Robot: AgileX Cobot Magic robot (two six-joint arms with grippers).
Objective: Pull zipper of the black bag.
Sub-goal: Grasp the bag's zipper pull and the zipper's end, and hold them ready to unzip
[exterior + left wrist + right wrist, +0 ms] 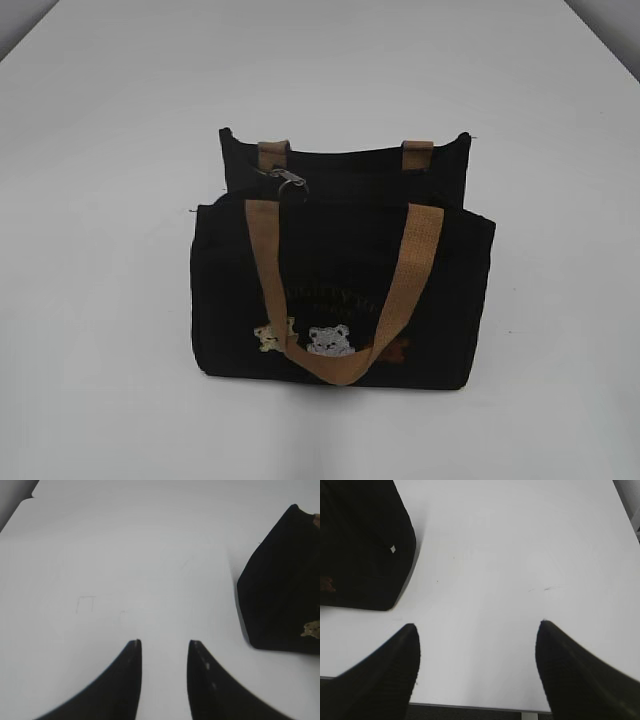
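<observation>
The black bag (pixel 440 290) stands upright in the middle of the white table, with two tan handles, teddy bears and faint gold lettering on its front. The zipper (pixel 288 180), a small silvery pull, lies on the bag's top near the left end, by the rear handle. My left gripper (pixel 164 642) is open and empty over bare table, with the bag (pixel 280 595) to its right. My right gripper (pixel 477 627) is wide open and empty, with the bag (pixel 365 540) to its upper left. Neither gripper shows in the exterior view.
The white table (pixel 100 300) carries only the bag. Its near edge (pixel 470 706) shows just below my right gripper. Its far left corner (pixel 30 500) shows in the left wrist view.
</observation>
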